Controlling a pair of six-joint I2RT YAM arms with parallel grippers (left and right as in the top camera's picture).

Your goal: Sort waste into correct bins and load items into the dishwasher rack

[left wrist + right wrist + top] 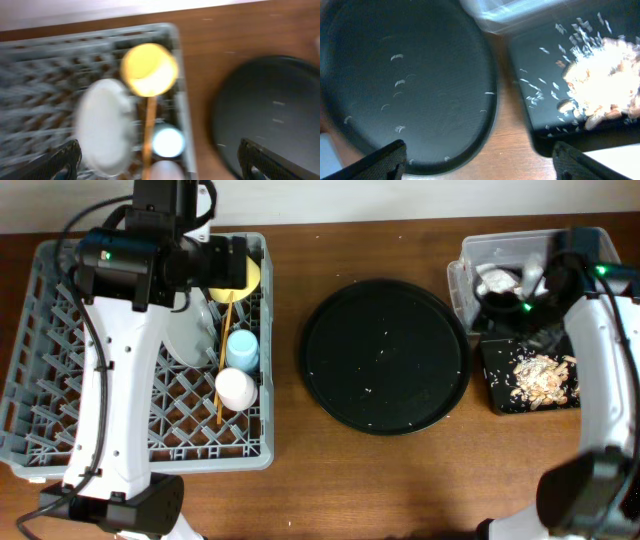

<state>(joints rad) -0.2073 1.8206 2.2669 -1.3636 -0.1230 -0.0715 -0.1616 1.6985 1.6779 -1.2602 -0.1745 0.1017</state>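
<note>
SORTING NEARLY DONE, by my reading. My left pincer (160, 164) hangs over the dishwasher rack (60, 380), spread wide with nothing between its fingers, above the yellow bowl (149, 70) in the rack's 1 o'clock corner. The plate (105, 127) leans among the pegs at the bowl's 7 o'clock. The chopsticks (222, 370) run down toward 6, just beside the light blue cup (241, 348) and the white cup (235, 388).

Across the tabletop (290, 500), my right pincer (480, 162) is equally wide and empty, over the gap between the round black tray (385, 355) and the shallow black tray (492, 395) at its 3 o'clock, where the food scraps (545, 375) lie heaped. The napkins (495, 280) sit in the clear tub (470, 248) at 2 o'clock. Only fine crumbs dot the round tray.

As I judge it, the next move is lifting both arms clear. The rack's rim and pegs crowd the left, and the tub wall stands close on the right. Open room lies over the bare wood toward 6 o'clock.
</note>
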